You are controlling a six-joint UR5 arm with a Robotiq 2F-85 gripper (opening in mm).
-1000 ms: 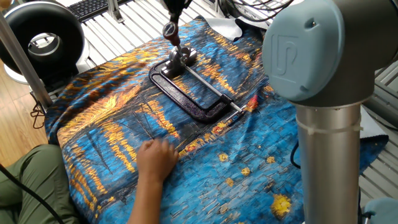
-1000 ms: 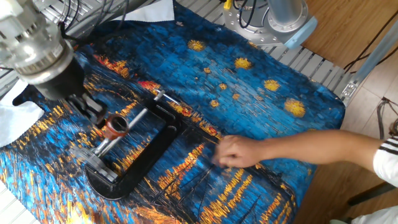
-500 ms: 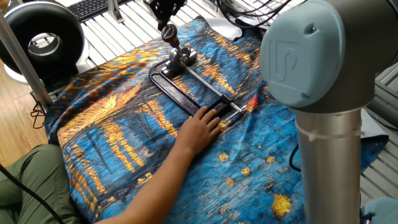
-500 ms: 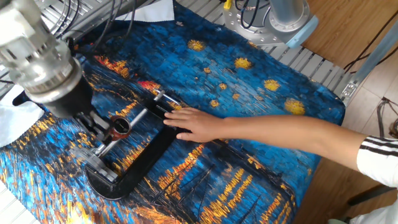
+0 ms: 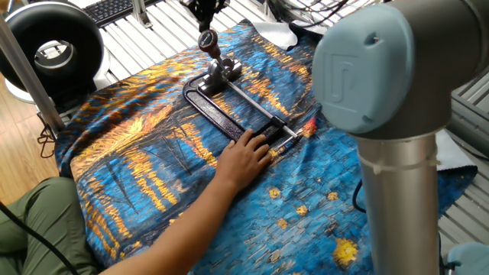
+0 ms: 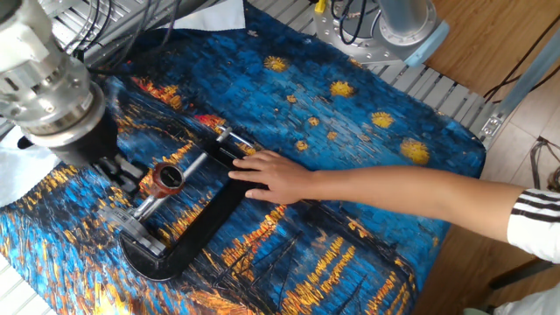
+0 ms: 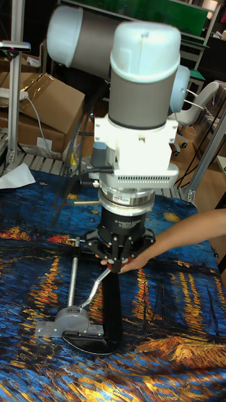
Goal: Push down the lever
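A person's hand point(image 6: 271, 178) now rests on the black clamp frame point(image 6: 188, 238), near the end with the silver rod point(image 5: 260, 107). A second ago that hand was lying apart on the blue cloth point(image 6: 367, 105). In the last half second it has not moved. I think the hand keeps the frame from sliding when I push.

My pincer point(image 7: 118, 260) sits right above the lever point(image 6: 163, 182), just as close as before. The lever is a short silver arm with a red-brown knob, standing up at the far end of the frame. It looks like it has not gone down yet. The pincer's fingers look bunched close over the knob, but I cannot tell if they grip it.

I see no boxes or bowls on the desk, so nothing is held inside anything.
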